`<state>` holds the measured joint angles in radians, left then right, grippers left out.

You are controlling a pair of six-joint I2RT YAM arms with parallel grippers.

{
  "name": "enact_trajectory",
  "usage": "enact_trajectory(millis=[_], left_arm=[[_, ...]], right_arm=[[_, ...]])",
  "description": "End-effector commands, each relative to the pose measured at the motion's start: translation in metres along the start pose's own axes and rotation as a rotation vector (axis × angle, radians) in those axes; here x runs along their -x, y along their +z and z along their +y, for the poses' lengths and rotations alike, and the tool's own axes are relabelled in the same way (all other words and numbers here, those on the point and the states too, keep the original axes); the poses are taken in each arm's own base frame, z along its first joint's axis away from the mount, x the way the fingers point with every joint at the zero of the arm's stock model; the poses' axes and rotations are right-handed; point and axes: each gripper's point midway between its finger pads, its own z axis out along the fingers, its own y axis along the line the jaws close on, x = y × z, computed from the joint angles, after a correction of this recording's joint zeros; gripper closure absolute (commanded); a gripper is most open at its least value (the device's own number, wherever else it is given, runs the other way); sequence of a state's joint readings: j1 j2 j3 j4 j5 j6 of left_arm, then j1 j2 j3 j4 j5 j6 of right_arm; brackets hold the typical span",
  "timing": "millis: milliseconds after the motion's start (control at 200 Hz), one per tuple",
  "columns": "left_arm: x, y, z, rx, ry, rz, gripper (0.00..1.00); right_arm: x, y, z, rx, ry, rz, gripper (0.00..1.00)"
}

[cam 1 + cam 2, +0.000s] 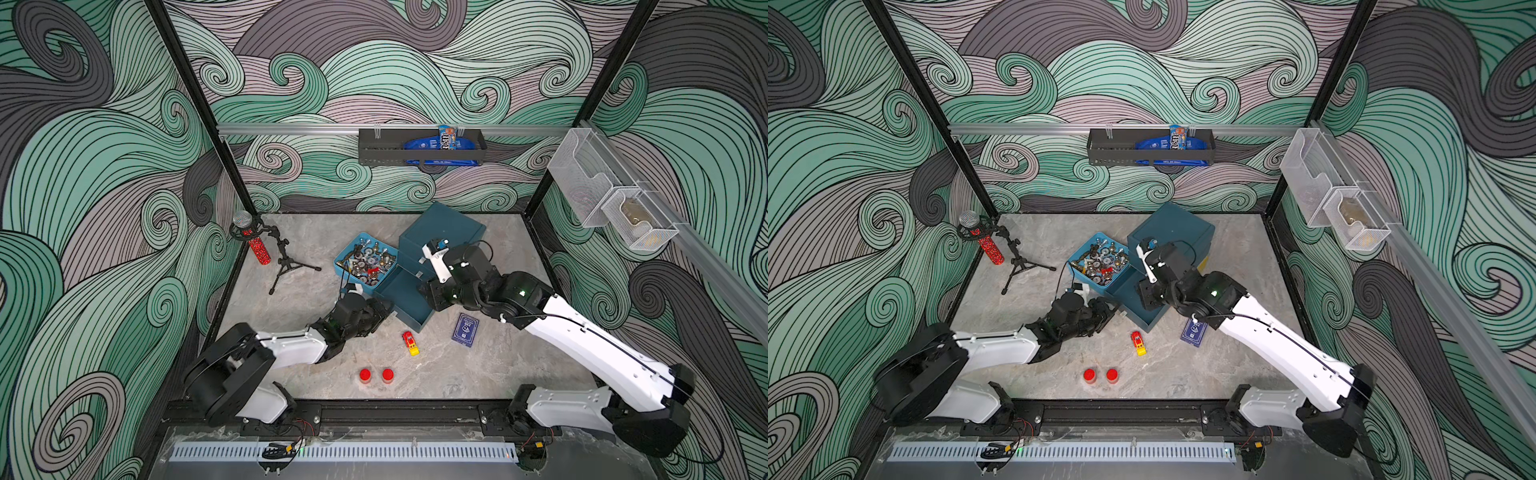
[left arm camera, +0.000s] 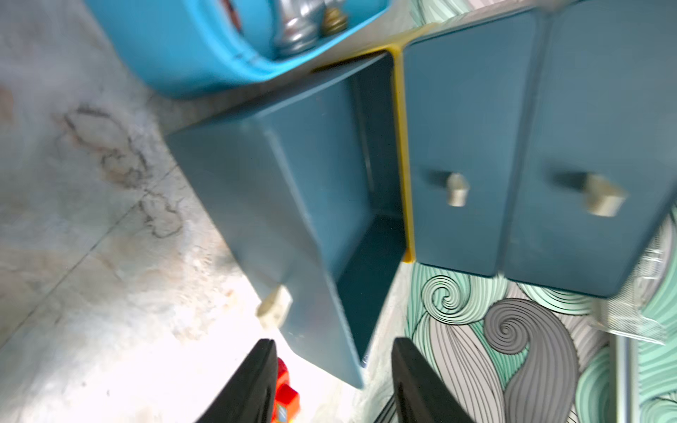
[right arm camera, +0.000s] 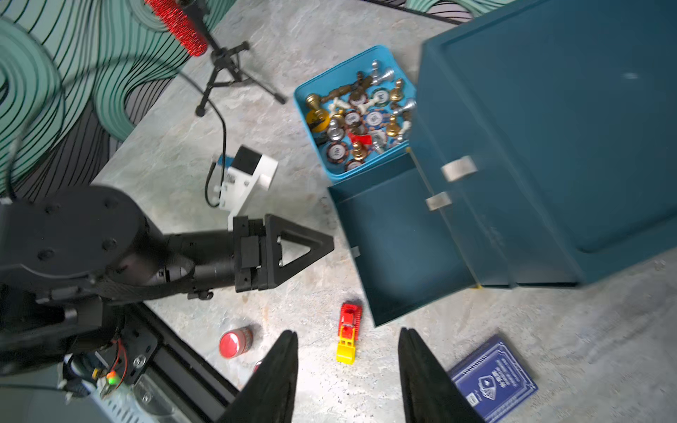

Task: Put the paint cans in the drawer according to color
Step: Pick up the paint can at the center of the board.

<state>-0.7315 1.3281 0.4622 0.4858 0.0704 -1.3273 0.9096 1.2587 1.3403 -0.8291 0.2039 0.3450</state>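
Scene: Two robot arms work a marbled tabletop (image 1: 490, 374) hemmed in by swirl-patterned walls (image 1: 374, 62), with a black rail (image 1: 395, 413) along the front edge.
Drawer: The dark teal drawer unit (image 1: 440, 230) sits toward the back, turned at an angle to the tabletop's edges. Its bottom drawer (image 1: 409, 303) stands pulled out toward the front, inner floor in plain sight. The two drawers above are shut, white pull tabs showing.
Paint cans: A red paint can (image 1: 365, 375) and a second red paint can (image 1: 387, 375) stand upright side by side near the front edge, between the two arm bases and well apart from the drawer unit.
Left jaws: The left arm (image 1: 291, 345) reaches low across the tabletop. Its jaws stand partly apart with nothing between them, tips just beside the open drawer's front panel and its pull tab (image 2: 273, 305).
Right jaws: The right arm (image 1: 582, 336) hangs above the open drawer. Its jaws are spread and hold nothing; in the right wrist view the toy car shows in the gap between them.
Tight edges: A light blue tray (image 3: 344, 175) of metal parts sits just beside the unit's left side and the open drawer's back end. A blue card box (image 1: 465, 329) lies near the drawer's right front corner.
Open room: Bare tabletop runs from the cans to the drawer front, broken by a red-and-yellow toy car (image 1: 410, 343). A glittery red microphone (image 1: 259, 251) on a tripod stands in the far left corner, well apart.
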Motion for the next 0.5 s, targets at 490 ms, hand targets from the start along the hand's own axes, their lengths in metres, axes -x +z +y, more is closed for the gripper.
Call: enact_trajectory(millis=[490], left_arm=[[0.069,-0.167,-0.003,0.201,0.084,-0.266,0.44]], right_arm=[[-0.206,0.111,0.107,0.133,-0.472,0.547,0.27]])
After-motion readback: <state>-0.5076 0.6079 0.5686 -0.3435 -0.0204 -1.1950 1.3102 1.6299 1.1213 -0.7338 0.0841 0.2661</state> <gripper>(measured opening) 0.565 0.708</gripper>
